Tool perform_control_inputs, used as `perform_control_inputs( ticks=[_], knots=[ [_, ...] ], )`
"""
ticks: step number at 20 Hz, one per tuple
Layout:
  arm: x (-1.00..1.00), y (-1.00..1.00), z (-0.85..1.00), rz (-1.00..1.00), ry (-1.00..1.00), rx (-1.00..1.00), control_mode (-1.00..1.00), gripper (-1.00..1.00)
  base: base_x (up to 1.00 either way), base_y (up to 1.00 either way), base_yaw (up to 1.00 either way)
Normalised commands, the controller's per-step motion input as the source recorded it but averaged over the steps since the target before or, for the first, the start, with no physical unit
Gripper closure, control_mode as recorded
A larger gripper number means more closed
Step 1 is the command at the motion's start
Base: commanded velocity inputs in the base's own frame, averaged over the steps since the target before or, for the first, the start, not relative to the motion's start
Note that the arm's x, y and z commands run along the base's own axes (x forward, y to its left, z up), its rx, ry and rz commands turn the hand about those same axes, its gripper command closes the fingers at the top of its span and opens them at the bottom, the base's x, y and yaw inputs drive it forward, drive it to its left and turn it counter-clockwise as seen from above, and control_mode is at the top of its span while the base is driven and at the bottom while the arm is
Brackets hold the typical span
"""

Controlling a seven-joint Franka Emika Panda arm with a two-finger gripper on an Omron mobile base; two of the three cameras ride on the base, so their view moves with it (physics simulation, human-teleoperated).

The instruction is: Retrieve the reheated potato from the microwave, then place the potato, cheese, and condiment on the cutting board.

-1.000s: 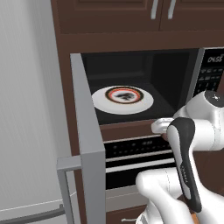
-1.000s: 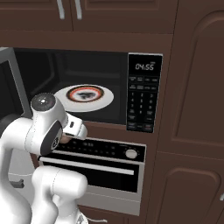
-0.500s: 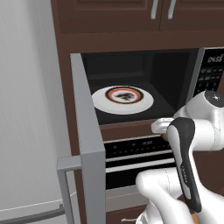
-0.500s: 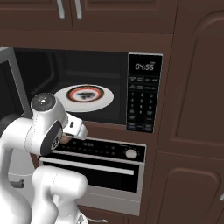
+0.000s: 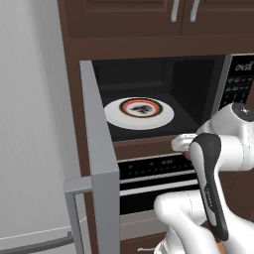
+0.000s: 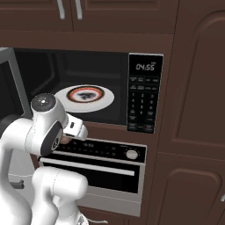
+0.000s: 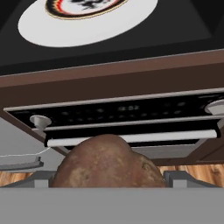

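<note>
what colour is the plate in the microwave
White, with a red-and-black centre design; the plate shows best in the left base view.

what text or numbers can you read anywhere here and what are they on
"04:55" on the lit display at the top of the large black built-in microwave's side panel.
Keypad labels below that display: too small and blurred to read.
Markings along the dark oven control strip under the microwave: too small to read.
Pattern on the white round plate: a picture, no words.

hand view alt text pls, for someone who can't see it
A brown potato sits close up between the gripper fingertips, held below the open microwave. Above it lies a white plate on the microwave floor, with the oven's control panel and handle between.
</note>
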Motion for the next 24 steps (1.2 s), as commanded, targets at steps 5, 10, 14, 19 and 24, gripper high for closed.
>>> perform_control_inputs(
  ticks=[5,10,14,19,24],
  knots=[
    [-0.01,0.00,0.00,0.00,0.00,0.00,-1.00,1.00,0.00,0.00,0.00],
    [-0.19,-0.24,-0.01,0.00,0.09,0.02,-1.00,1.00,0.00,0.00,0.00],
    [-0.22,-0.37,0.00,0.00,0.07,0.02,-1.00,1.00,0.00,0.00,0.00],
    [-0.09,-0.08,-0.03,0.03,0.00,-0.03,-1.00,1.00,0.00,0.00,0.00],
    [0.05,0.03,-0.09,0.04,-0.02,-0.07,-1.00,1.00,0.00,0.00,0.00]
  ],
)
